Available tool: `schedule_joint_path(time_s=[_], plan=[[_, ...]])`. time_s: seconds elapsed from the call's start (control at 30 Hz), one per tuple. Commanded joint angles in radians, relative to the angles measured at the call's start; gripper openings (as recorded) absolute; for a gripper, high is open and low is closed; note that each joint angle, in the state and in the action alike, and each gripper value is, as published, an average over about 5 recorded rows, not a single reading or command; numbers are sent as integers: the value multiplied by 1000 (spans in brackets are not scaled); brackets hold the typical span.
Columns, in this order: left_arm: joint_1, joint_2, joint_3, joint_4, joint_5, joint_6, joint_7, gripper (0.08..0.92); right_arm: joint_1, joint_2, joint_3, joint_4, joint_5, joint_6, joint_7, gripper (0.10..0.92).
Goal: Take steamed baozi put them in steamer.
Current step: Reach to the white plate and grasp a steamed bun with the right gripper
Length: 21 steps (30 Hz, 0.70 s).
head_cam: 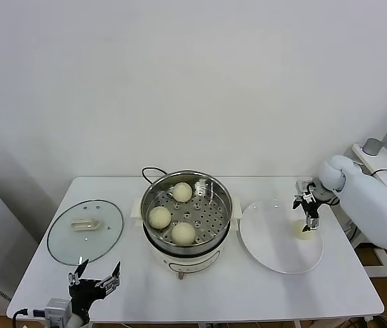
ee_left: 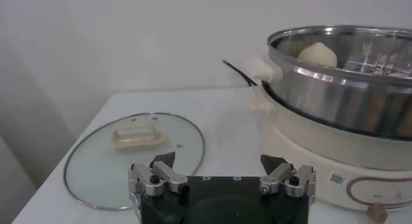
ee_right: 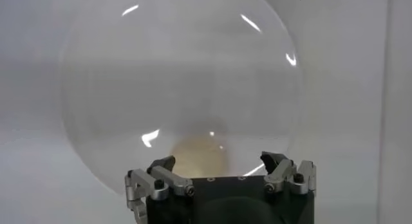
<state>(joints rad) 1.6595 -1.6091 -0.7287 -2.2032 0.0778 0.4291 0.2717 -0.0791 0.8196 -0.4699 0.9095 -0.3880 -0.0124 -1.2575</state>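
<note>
Hovering right tool (head_cam: 308, 213), fingers spread, over last baozi (head_cam: 303, 229) on plate (head_cam: 273, 254).

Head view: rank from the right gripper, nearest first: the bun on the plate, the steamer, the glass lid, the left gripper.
1. Bun on the plate: directly under the right gripper, on the white plate.
2. Steamer: table centre, three buns inside.
3. Glass lid: flat on the table's left side.
4. Left gripper: open, at the near left edge.
</note>
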Motion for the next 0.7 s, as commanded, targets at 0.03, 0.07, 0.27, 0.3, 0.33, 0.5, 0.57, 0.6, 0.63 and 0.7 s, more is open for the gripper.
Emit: schedule_joint_path(time_s=[0.03, 0.07, 0.27, 0.3, 0.33, 0.5, 0.57, 0.6, 0.63, 0.7], plan=[[4, -23, -1, 4, -1, -2, 0, 823, -54, 15, 58, -27, -65, 5, 15, 823], [3, -23, -2, 4, -1, -2, 1, 823, -55, 13, 58, -26, -66, 4, 13, 823], [-5, -23, -1, 9, -2, 0, 1, 823, -62, 7, 63, -23, -71, 0, 13, 823], [-5, -24, -1, 9, -2, 0, 2, 823, -63, 8, 64, -25, -71, -1, 15, 823], [-6, -24, 0, 10, -2, 0, 2, 823, -64, 9, 66, -27, -71, -2, 18, 823], [-7, -24, 0, 13, -2, -1, 2, 823, -74, 24, 77, -44, -87, -2, 36, 823], [-7, -24, 0, 13, -2, -1, 2, 823, -78, 28, 84, -49, -95, -1, 39, 823], [-7, -24, 0, 14, -2, -1, 2, 823, -81, 30, 86, -50, -100, 0, 39, 823], [-7, -24, 0, 14, -2, -1, 2, 823, -82, 32, 88, -51, -103, 0, 39, 823], [-7, -24, 0, 15, -2, -1, 1, 823, -86, 35, 91, -54, -110, 1, 42, 823]])
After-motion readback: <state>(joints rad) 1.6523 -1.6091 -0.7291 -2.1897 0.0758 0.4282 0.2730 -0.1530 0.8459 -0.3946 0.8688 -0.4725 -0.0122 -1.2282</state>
